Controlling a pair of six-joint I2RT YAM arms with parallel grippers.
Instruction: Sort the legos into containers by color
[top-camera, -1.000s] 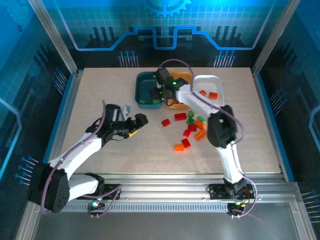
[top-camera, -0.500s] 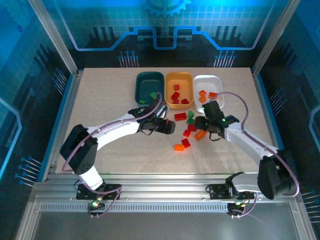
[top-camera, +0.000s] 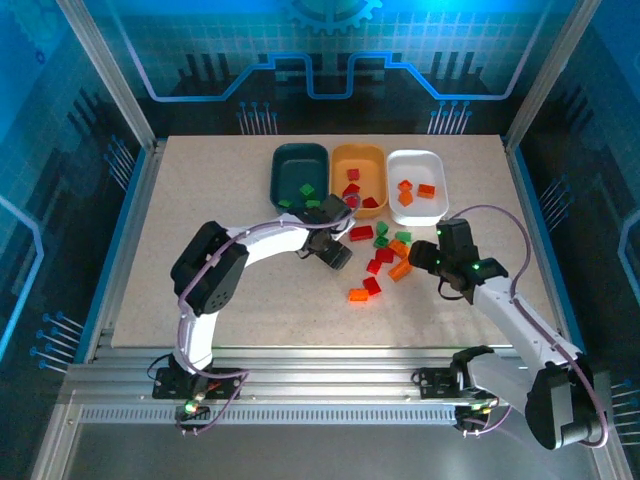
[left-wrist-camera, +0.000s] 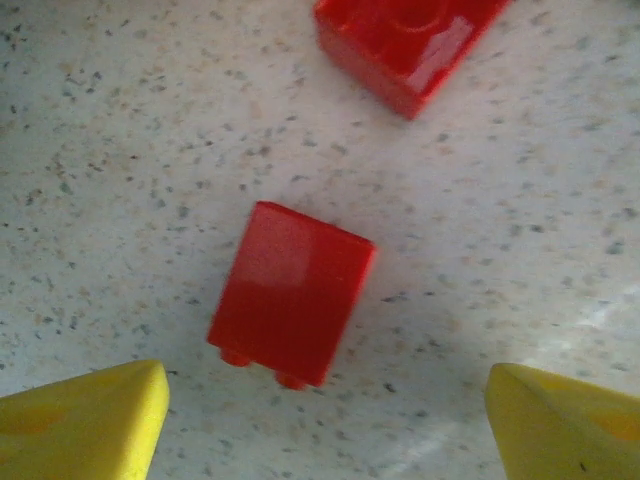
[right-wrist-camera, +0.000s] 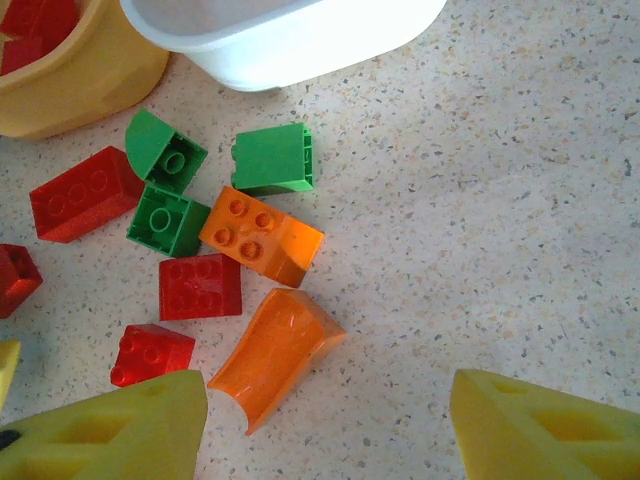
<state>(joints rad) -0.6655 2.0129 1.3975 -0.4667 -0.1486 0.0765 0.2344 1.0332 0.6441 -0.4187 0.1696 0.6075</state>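
Left end effector (left-wrist-camera: 325, 425): fingers spread wide, nothing between them, low over the surface (left-wrist-camera: 110, 150). In the top view it sits at the 9 o'clock edge of the loose pile (top-camera: 385, 258).
- A red brick (left-wrist-camera: 290, 305) lies on its side just ahead of the fingers, toward 12 o'clock and a little left of centre. A second red brick (left-wrist-camera: 405, 40) lies beyond it, apart from it.
- Right end effector (right-wrist-camera: 325, 430): also spread wide and empty. An orange curved brick (right-wrist-camera: 275, 355) lies just ahead at 11 o'clock.

Containers sit in a row at 12 o'clock of the pile:
- The teal tray (top-camera: 300, 165) holds green pieces.
- The orange tray (top-camera: 360, 160) holds red pieces.
- The white tray (top-camera: 415, 165) holds orange pieces.

Step in hand, as I judge it: the left arm picks the near red brick for the orange tray. To do it well:
- Shift slightly left so the brick is centred.
- Advance until the fingers straddle its flat sides.
- Close squarely. The brick sits skewed and could twist out or skid into its neighbour.
- Keep clear of the right arm at the pile.

Writing: none readable on bricks, trays or backdrop (top-camera: 320, 60).
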